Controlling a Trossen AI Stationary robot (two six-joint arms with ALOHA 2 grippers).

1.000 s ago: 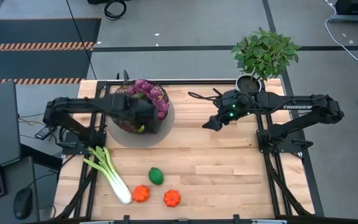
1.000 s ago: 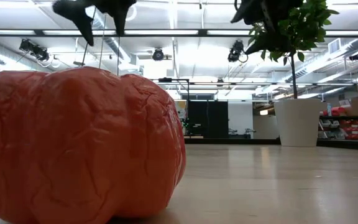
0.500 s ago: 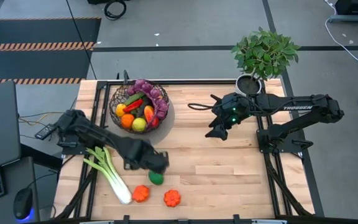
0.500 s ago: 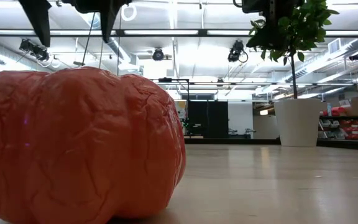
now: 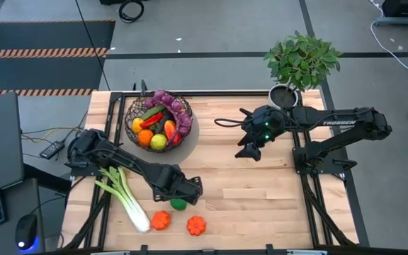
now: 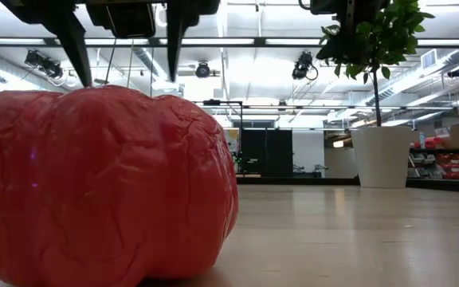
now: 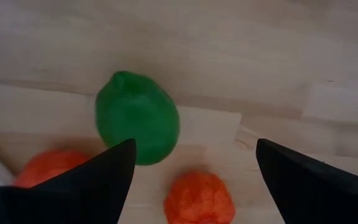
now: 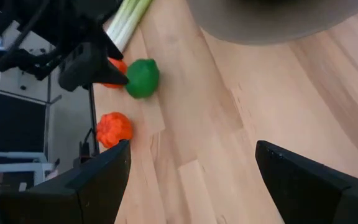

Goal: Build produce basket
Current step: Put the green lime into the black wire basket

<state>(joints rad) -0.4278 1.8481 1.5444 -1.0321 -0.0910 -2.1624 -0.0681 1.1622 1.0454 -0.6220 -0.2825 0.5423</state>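
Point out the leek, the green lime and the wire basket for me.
leek point(image 5: 122, 196): high view, on its pale stalk.
green lime point(image 7: 137, 116): left wrist view, middle of its skin.
wire basket point(image 5: 132, 109): high view, on its left rim.

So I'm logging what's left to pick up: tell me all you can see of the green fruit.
The lime is a small, smooth, glossy green ovoid with a slight nub at one end, lying on the wooden table near its front edge. The open left gripper hovers over it, not gripping. Two orange pieces lie close by, apart from it.
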